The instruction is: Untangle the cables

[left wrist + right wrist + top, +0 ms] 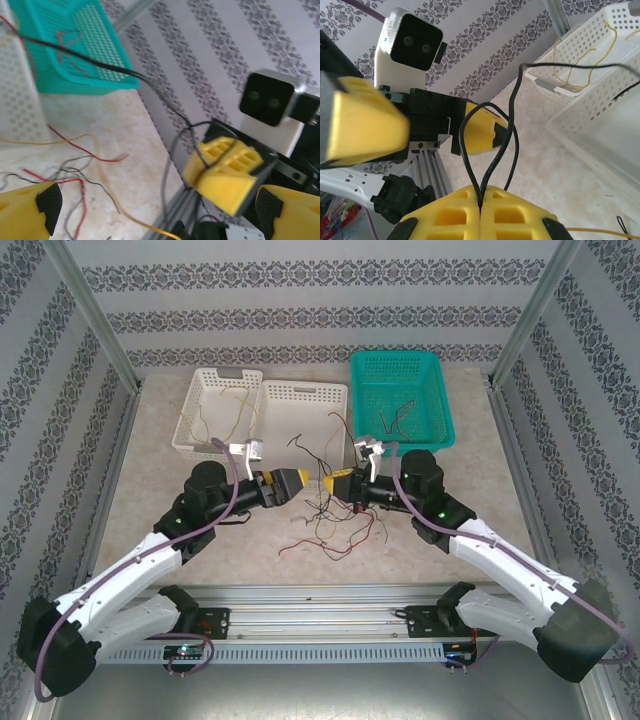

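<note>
Black cable (481,192) pinched between right jaws.

We see cables (330,525) in yellow, red and black, a beige marbled table (240,540), white baskets (300,388), a teal basket (395,354) and pale walls (300,310) banded with dark damask. The left gripper (303,482) and right gripper (330,483) are yellow-tipped.

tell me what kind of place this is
Probably a robot lab cell, not a home: two arms bolted to a metal rail, aluminium frame posts, and patterned backdrop walls enclosing the table.
</note>
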Robot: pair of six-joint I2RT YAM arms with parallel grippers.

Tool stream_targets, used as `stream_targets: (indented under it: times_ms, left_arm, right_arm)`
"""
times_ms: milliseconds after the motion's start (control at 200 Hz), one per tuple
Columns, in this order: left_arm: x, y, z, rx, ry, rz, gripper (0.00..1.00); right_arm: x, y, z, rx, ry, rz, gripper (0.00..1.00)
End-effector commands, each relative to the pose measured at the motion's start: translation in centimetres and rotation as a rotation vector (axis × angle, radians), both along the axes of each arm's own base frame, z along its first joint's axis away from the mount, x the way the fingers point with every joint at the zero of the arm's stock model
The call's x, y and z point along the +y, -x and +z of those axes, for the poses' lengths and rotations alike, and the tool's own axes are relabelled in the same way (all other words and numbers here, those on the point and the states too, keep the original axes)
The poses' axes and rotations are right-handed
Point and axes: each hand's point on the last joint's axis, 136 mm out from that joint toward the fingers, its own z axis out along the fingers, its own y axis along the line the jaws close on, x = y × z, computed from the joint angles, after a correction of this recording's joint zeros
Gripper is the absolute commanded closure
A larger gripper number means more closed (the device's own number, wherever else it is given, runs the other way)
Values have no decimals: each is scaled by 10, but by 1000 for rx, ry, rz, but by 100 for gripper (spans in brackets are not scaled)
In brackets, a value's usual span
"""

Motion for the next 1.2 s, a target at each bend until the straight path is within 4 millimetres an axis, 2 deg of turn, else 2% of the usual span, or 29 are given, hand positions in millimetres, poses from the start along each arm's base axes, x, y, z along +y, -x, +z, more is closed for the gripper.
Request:
stream_targets:
  times_ms: [0, 125, 285, 360, 714, 799, 894, 984, 1084, 1194]
  left_arm:
    - [-22, 18, 19, -68, 76, -114, 0]
    - [-31, 26, 7, -53, 58, -151, 0]
    - [-29, 32, -4, -61, 58, -161, 0]
    - [-31, 33, -10, -54, 54, -168, 1]
    - [-44, 31, -3, -99, 138, -201, 6]
    - [-47, 31, -6, -99, 135, -204, 12]
    - [-48, 29, -5, -108, 145, -197, 26]
    - [-50, 28, -6, -112, 141, -202, 31]
    - [-51, 27, -6, -120, 138, -195, 42]
    - [-51, 26, -4, -127, 141, -185, 62]
  right_arm:
    - [-1, 4, 12, -37, -55, 10, 100]
    - [-5, 3, 12, -43, -61, -16, 100]
    - [-13, -1, 13, -39, -74, -45, 100]
    - [-9, 2, 16, -32, -90, -17, 100]
    - [-3, 9, 16, -6, -114, 21, 100]
    - [-1, 11, 17, 2, -123, 35, 100]
    - [2, 13, 16, 13, -121, 51, 100]
    - [6, 15, 16, 24, -129, 72, 100]
    - [8, 17, 17, 28, -128, 85, 100]
    - [9, 18, 17, 33, -128, 85, 100]
